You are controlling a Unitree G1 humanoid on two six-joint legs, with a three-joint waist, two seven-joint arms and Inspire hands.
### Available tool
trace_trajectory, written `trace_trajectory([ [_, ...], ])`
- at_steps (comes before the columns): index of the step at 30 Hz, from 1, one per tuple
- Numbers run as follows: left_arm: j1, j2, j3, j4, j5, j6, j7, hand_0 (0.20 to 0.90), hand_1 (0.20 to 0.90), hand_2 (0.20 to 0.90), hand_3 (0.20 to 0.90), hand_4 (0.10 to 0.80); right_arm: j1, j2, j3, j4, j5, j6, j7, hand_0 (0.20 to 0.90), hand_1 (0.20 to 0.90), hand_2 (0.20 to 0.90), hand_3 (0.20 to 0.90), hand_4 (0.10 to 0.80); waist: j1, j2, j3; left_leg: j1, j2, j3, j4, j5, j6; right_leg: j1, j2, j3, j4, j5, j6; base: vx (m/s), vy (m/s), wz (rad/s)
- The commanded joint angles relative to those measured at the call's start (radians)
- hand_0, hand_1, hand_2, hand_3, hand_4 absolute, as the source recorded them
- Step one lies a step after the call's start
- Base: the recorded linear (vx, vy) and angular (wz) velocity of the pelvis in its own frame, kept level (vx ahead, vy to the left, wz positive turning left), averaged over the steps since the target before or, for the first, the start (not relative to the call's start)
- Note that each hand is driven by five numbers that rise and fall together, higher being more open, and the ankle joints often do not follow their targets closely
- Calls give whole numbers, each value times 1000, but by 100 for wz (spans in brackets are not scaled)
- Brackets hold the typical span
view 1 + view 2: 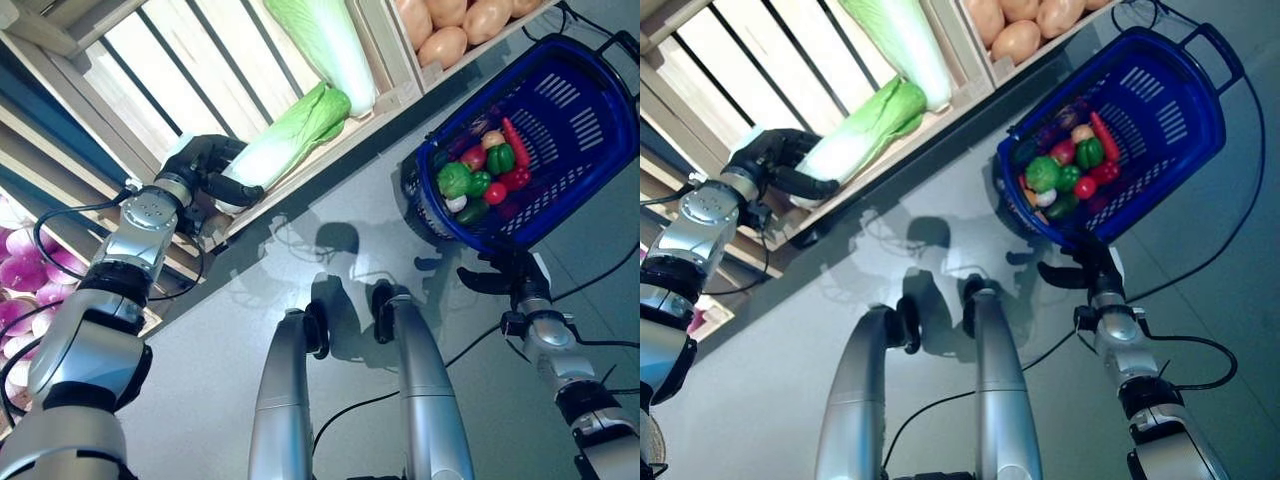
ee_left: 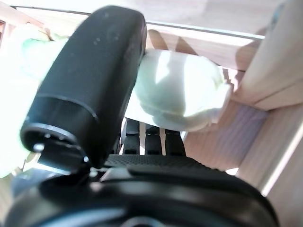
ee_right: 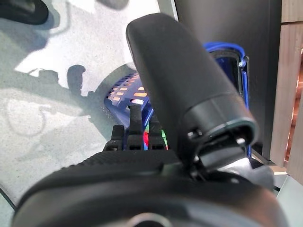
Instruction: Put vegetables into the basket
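Pale-green cabbage [image 1: 290,135] lies in the wooden crate [image 1: 385,60], the left hand [image 1: 205,165] curled round its white base, while the right hand [image 1: 510,275] is open beside the blue basket [image 1: 585,140] of vegetables [image 1: 485,172].

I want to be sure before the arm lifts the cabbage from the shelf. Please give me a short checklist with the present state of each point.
1. Left robot hand closed on the cabbage: ok, thumb and fingers curl around its pale stem end.
2. Cabbage free of the shelf: not ok, it lies on the wooden ledge.
3. Second cabbage clear of the lift: cannot tell, its tip lies close against the held one.
4. Basket held by the right robot hand: not ok, fingers are open near its rim.
5. Room in the basket: ok, vegetables fill only the lower end.
6. Grip firmness: cannot tell.
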Motion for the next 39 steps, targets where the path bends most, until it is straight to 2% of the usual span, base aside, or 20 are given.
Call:
trace_trajectory([
  [1,105,-55,-12,49,-3,53,6,300,300,300,300,400,26,-5,-28,-40,-13,-52,-39,900,900,900,900,800,-11,-15,14,97,-22,50,-167,54,59,116,11,-54,-98,43,-71,-6,-11,-3],
  [9,179,-64,66,2,-157,24,-12,300,300,300,300,400,43,10,-34,-63,-31,-49,-37,900,900,900,900,800,-10,-12,14,223,-24,63,-219,53,47,235,8,-54,-138,38,-70,5,-1,-2],
  [11,220,-76,127,-36,-286,1,-29,300,300,300,300,400,68,23,-36,-85,-37,-55,-32,900,900,900,900,800,-9,-10,6,285,-29,66,-256,59,42,293,4,-52,-168,41,-70,25,-4,-7],
  [16,329,-109,227,-151,-427,-52,-55,300,300,300,300,400,156,58,-47,-139,-59,-72,5,900,900,900,900,800,0,-1,-55,411,-50,60,-359,81,34,411,-11,-57,-255,51,-64,86,-1,-4],
  [20,394,-134,251,-209,-388,-104,-43,300,300,300,300,400,188,87,-39,-191,-67,-72,32,900,900,900,900,800,9,8,-88,500,-67,51,-439,102,31,501,-18,-63,-331,64,-58,62,1,3],
  [25,462,-148,267,-250,-361,-131,-34,300,300,300,300,400,221,116,-27,-262,-70,-63,77,900,900,900,900,800,14,22,-124,604,-84,41,-523,124,33,601,-31,-69,-401,79,-53,65,11,6],
  [33,562,-175,303,-327,-314,-183,-42,300,300,300,300,400,294,187,-43,-390,31,-68,230,900,900,900,900,800,18,36,-174,755,-99,30,-664,165,27,753,-41,-85,-526,97,-42,58,2,0],
  [39,643,-257,265,-472,-242,-217,-8,300,300,300,300,400,314,259,-25,-500,133,-53,321,900,900,900,900,800,35,42,-257,913,-108,-2,-868,238,7,931,-24,-108,-752,148,-26,116,-23,2],
])
